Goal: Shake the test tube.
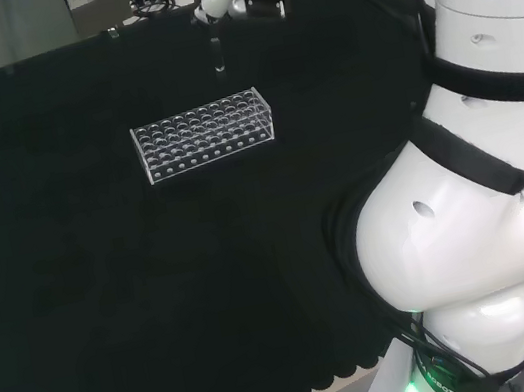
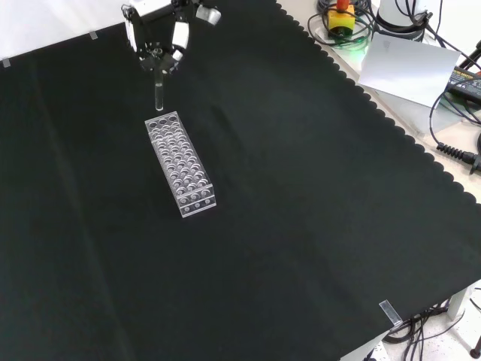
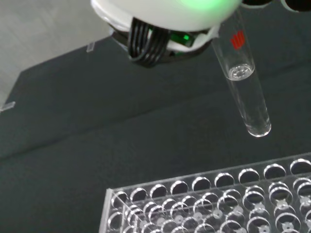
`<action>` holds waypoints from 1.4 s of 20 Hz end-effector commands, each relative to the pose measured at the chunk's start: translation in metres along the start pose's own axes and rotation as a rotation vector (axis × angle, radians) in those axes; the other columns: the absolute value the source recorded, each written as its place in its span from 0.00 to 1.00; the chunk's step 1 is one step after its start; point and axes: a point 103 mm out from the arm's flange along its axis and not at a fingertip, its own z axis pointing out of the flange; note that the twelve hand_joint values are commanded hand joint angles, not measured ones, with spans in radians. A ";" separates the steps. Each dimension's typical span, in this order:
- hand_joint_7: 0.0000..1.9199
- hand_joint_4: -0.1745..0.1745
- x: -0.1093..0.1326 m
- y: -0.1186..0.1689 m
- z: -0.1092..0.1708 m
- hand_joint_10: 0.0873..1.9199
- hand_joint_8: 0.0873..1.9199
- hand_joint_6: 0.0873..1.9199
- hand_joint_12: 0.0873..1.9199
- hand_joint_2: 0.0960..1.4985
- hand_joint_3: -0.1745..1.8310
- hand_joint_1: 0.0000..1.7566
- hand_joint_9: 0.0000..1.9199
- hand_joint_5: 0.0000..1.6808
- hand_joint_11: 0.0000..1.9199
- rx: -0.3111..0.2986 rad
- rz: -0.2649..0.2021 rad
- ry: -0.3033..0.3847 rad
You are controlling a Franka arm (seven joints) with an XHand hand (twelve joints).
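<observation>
A black cloth is covering the tabletop (image 2: 301,226), and its near part is lying bare in the front view. Farther back, toward ten o'clock from the middle of that view, a clear plastic rack (image 2: 180,163) is lying flat, its rows of holes all looking unfilled. Just beyond the rack's far end, the hand (image 2: 160,37) is hanging above the cloth, at about eleven o'clock near the view's top edge. Its fingers are pinching the upper end of a clear glass test tube (image 2: 158,96), which is hanging roughly upright with its rounded bottom clear of the rack. In the wrist view the test tube (image 3: 245,92) is carrying a small red mark and appears to hold clear liquid. Judging from this, shaking could slip the smooth glass from the pinch, knock its bottom against the rack close below, or splash liquid out.
</observation>
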 end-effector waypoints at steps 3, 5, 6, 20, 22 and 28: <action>0.93 0.00 0.015 -0.017 -0.040 0.13 0.19 0.16 0.43 0.40 0.38 0.70 0.88 0.84 0.67 -0.028 -0.028 0.043; 0.93 0.00 0.021 -0.021 -0.043 0.13 0.19 0.16 0.43 0.40 0.38 0.70 0.88 0.84 0.67 -0.028 -0.035 0.052; 0.93 0.00 0.024 -0.023 -0.043 0.13 0.19 0.16 0.43 0.40 0.38 0.70 0.88 0.84 0.67 -0.028 -0.039 0.056; 0.93 0.00 0.094 -0.038 -0.033 0.13 0.19 0.16 0.43 0.39 0.38 0.70 0.88 0.84 0.67 -0.006 -0.132 0.102; 0.93 0.00 0.091 -0.039 -0.035 0.13 0.19 0.16 0.43 0.39 0.38 0.70 0.88 0.84 0.67 -0.009 -0.124 0.100; 0.93 0.00 0.046 -0.041 -0.045 0.13 0.19 0.16 0.43 0.39 0.38 0.70 0.88 0.84 0.67 -0.030 -0.034 0.063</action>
